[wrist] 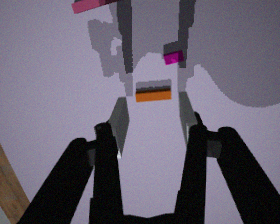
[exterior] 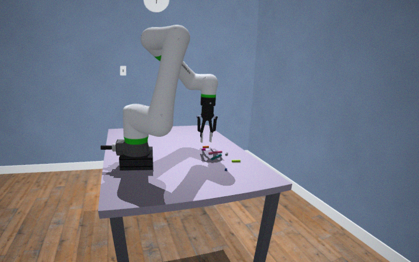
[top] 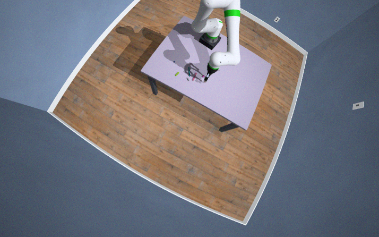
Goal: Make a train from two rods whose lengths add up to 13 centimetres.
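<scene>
My gripper (exterior: pixel 205 140) hangs a little above the table with its fingers open and nothing between them. In the wrist view the gripper (wrist: pixel 152 112) frames a short orange rod (wrist: pixel 153 95) that lies flat on the table below it; the orange rod also shows in the exterior view (exterior: pixel 205 146). A small magenta rod (wrist: pixel 172 58) lies just beyond it to the right.
A lime rod (exterior: pixel 236 160) and a small blue rod (exterior: pixel 225 169) lie apart from the cluster, toward the table's edge. A grey rod (exterior: pixel 226 154) lies beside the cluster. The robot's base (exterior: pixel 135 153) stands on the table's far side.
</scene>
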Controlling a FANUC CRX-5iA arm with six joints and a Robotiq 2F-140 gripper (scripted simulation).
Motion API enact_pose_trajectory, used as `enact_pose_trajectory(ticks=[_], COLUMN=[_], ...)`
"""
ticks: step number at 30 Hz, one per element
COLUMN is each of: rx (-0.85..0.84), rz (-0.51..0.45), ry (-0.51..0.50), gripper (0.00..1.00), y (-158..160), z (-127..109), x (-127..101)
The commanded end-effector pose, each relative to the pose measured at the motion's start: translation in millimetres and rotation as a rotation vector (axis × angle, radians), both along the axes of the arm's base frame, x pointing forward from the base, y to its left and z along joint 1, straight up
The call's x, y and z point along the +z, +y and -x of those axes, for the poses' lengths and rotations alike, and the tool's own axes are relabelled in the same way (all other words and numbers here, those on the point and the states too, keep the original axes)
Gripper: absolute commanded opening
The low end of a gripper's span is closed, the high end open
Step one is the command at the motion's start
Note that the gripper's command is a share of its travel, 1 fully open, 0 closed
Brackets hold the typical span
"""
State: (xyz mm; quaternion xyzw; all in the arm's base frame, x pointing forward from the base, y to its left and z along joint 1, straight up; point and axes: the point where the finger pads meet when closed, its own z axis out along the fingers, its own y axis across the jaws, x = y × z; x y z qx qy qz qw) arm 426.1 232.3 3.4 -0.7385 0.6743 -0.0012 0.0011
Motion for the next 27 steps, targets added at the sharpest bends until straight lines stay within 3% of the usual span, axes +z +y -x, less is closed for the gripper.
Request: enact_pose_trajectory(ticks=[1,8,16,17,27], rx=[0.0,0.0,0.0,0.0,0.0], rz=[0.0,0.0,0.0,0.0,0.0], ry=[0.0,0.0,0.0,0.0,0.0], gripper=[0.35,0.35,0.35,1.0,1.0], y=[0.1,0.1,0.1,0.1,0.1], z=[0.0,0.1,0.1,0.1,0.1], x=[20.5,49.1,54.4,54.4,54.4])
